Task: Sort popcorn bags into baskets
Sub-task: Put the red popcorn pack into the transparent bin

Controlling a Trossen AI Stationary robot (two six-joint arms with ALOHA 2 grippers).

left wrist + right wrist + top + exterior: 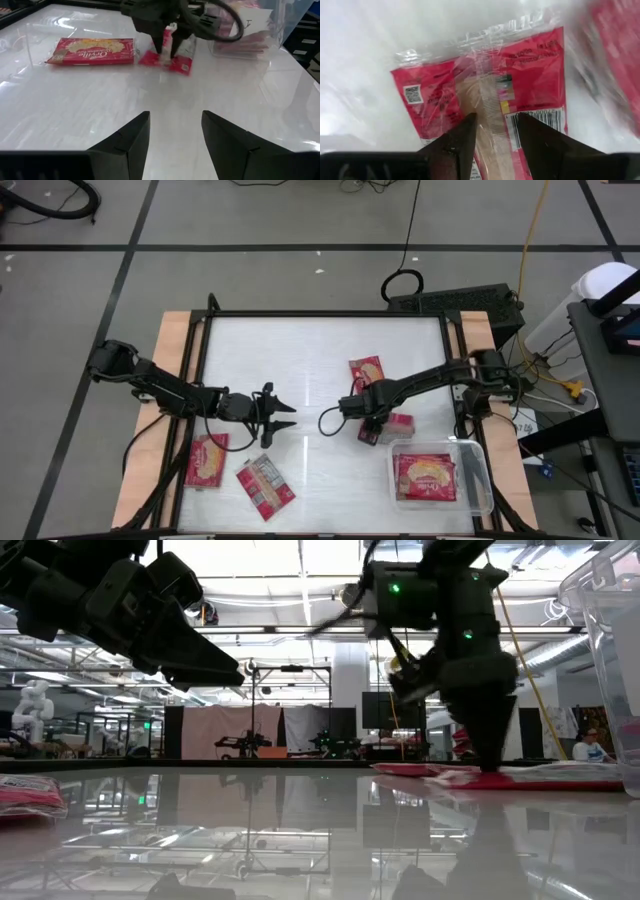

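So far at least two popcorn bags [426,476] in clear bin [484,480]; four left on tabletop [320,365]. Right tool [494,131] pinching packet [485,95]; left tool [282,416] partly open, empty.

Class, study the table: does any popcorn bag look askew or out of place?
Yes. The popcorn bag near the left arm lies at a slant, print side up, while its neighbour shows its picture face. The right end effector is pinching another bag's back seam.
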